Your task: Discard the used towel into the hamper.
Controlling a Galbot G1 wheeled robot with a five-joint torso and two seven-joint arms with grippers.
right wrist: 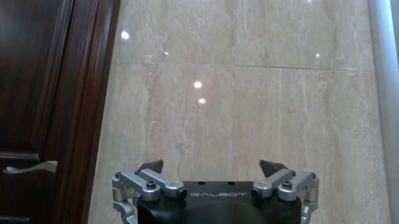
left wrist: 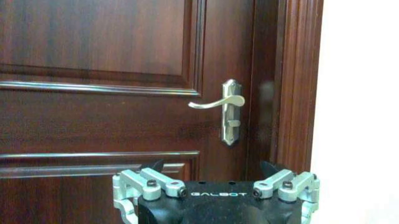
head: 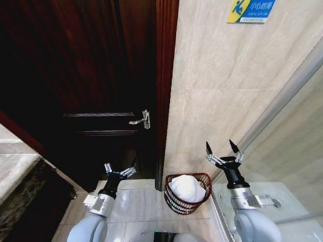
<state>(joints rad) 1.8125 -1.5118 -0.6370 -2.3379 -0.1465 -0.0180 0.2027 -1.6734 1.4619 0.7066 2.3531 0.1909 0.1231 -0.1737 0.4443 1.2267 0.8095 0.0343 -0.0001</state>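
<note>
2 pincers frame my view, both spread wide and holding nothing: left pincer [head: 120, 170] raised toward the door, right pincer [head: 222, 149] up by the marble wall. Between them on the floor, 1 hamper [head: 202, 177] holds 1 white towel [head: 185, 187], so I judge the drop done. Beyond, 1 door handle [head: 141, 120].

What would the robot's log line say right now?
towel: in hamper | left tool: open, by door | right tool: open, by marble wall, empty
</note>
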